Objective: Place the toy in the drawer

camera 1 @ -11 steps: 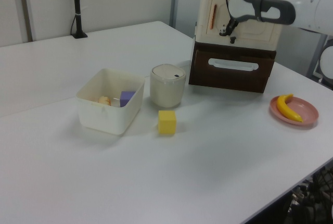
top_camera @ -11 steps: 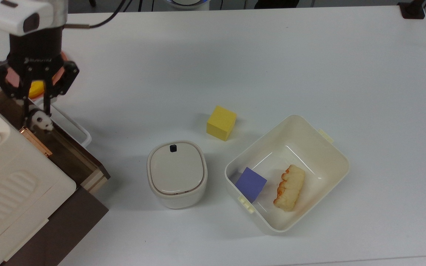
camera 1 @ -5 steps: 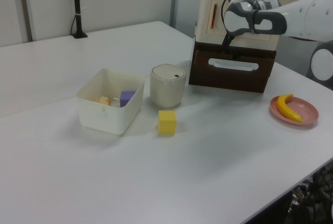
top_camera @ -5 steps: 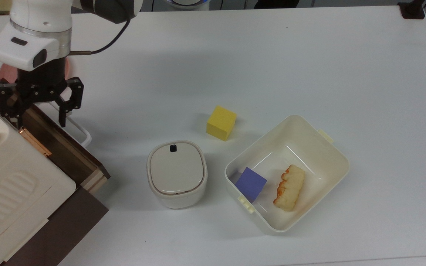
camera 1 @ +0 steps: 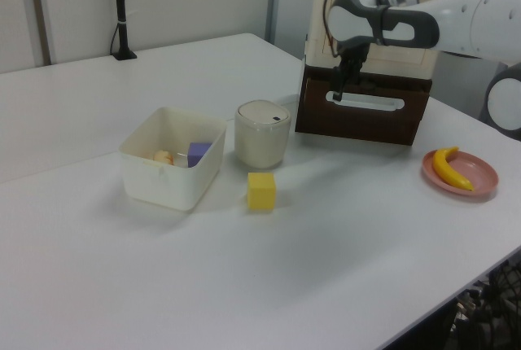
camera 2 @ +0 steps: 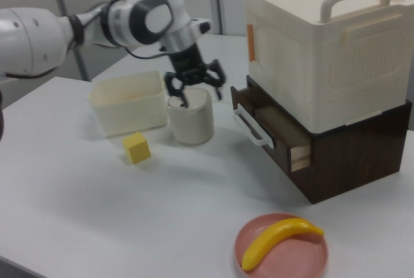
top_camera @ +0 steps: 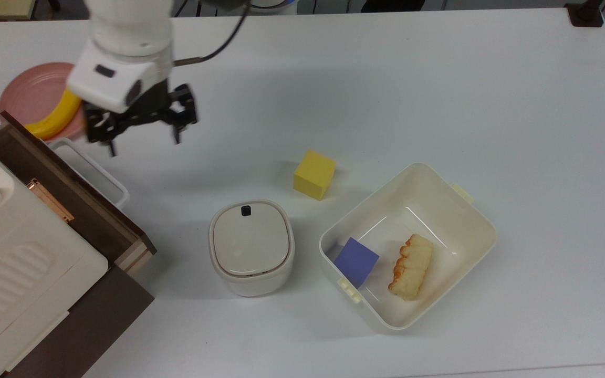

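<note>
A second ago I had the hand [top_camera: 142,139] over the open drawer [top_camera: 66,197] with the toy pinched between its fingers; now it has swung clear toward the top view's right and hangs above bare bench, fingers spread wide with nothing between them. I can't make out the toy in any current view, so I judge it lies inside the drawer, hidden in the dark interior.

What is left, as I read it, is to confirm the drop and, if wanted, close the drawer. To do that well I would come back low, set the fingers against the white rim [top_camera: 92,170] at the drawer's front and push straight along its run, keeping clear of the cream box [camera 2: 323,45] stacked on top.

Outward from the hand: a pink plate [top_camera: 29,97] with a banana [top_camera: 53,118] sits just beyond the drawer, a lidded cream pot [top_camera: 251,247] stands near its corner, a yellow cube [top_camera: 314,174] lies further out, and a cream tub [top_camera: 470,220] holds a purple cube [top_camera: 356,261] and a pastry [top_camera: 411,266]. The white bench [top_camera: 386,79] is smooth; pale panelled walls stand behind it.
</note>
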